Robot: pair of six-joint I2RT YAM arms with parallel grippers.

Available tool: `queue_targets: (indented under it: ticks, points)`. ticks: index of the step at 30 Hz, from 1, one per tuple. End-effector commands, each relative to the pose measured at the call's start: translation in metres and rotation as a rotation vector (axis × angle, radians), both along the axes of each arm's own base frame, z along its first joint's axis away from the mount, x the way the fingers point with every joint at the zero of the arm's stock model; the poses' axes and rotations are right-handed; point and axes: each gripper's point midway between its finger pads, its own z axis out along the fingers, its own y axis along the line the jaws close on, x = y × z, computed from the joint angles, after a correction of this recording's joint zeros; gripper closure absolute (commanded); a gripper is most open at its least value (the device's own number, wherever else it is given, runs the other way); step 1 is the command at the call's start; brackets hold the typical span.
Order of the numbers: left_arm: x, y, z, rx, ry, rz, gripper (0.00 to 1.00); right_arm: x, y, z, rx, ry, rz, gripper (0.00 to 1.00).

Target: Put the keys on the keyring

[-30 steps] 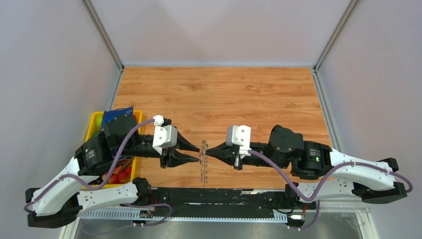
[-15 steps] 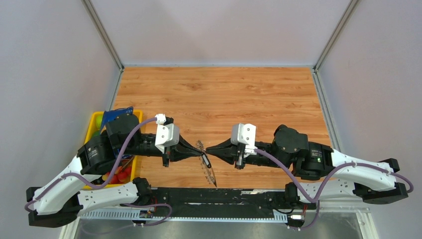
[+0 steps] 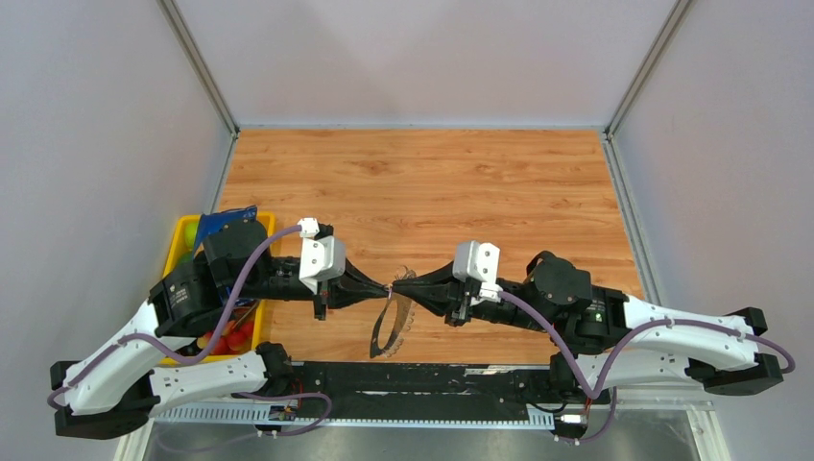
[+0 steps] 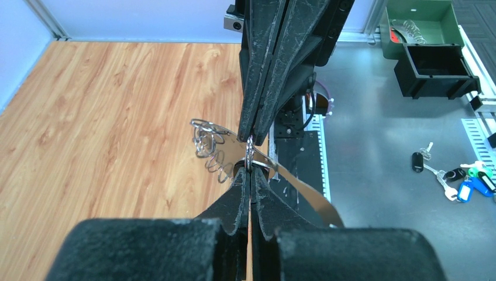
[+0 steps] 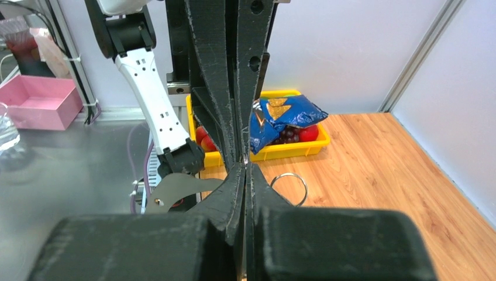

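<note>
The left gripper (image 3: 381,291) and right gripper (image 3: 401,284) meet tip to tip, each clenched on the keyring (image 4: 298,192) at its rim. The hoop hangs just below the fingers, near upright and crossing the line of the arms. No key is at the fingers. The keys (image 4: 417,161) lie well apart on the steel bench (image 4: 374,146), probably nearer the right arm. Both forearms reach inward, roughly level.

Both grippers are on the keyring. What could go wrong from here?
1. The left gripper and right gripper pinch the thin keyring almost tip to tip, so a small misalignment may make them clash or the hoop slip.
2. The hoop hangs free near the front edge of the table; if dropped, it may land off the wood.
</note>
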Motion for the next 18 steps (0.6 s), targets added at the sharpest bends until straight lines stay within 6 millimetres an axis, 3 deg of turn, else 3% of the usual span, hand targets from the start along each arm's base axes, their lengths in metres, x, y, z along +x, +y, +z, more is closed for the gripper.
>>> queue_targets:
  ticks: [1,9,18]
  points:
    - [-0.001,-0.003,0.015,-0.057,-0.032,-0.016,1.0,0.007,-0.007,0.036,0.196,0.003,-0.043,1.0]
    - [0.0,-0.003,0.017,-0.061,-0.042,-0.01,0.99,0.013,-0.019,0.043,0.303,0.002,-0.086,1.0]
    - [-0.003,-0.002,0.023,-0.088,-0.049,-0.02,0.95,0.015,-0.017,0.038,0.345,0.007,-0.092,1.0]
